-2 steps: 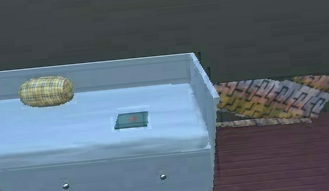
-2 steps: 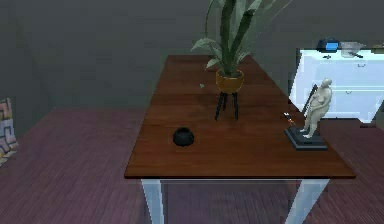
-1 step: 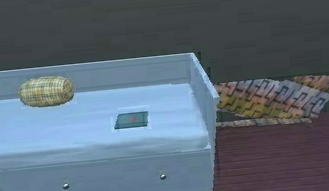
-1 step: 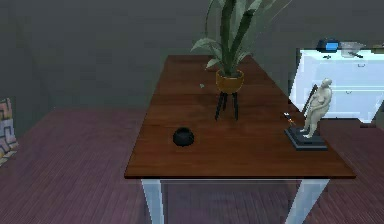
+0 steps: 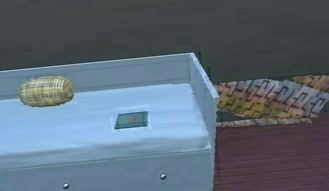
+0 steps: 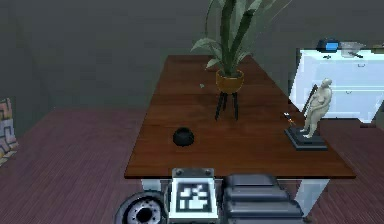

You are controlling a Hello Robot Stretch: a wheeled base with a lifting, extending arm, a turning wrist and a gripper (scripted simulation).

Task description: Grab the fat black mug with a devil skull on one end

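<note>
Dark grey walls back both views. At the forward view's lower left, a white daybed with drawers stands on a reddish-brown floor, with a patterned rug at right. At the arm side view's centre is a brown wooden table, and at upper right a white dresser.

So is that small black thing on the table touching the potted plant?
Apart. The arm side view shows bare tabletop between the small black thing and the potted plant.

white daybed: plaid pillow, small teal item | patterned rug | brown table: potted plant (on a stand), statue
</note>
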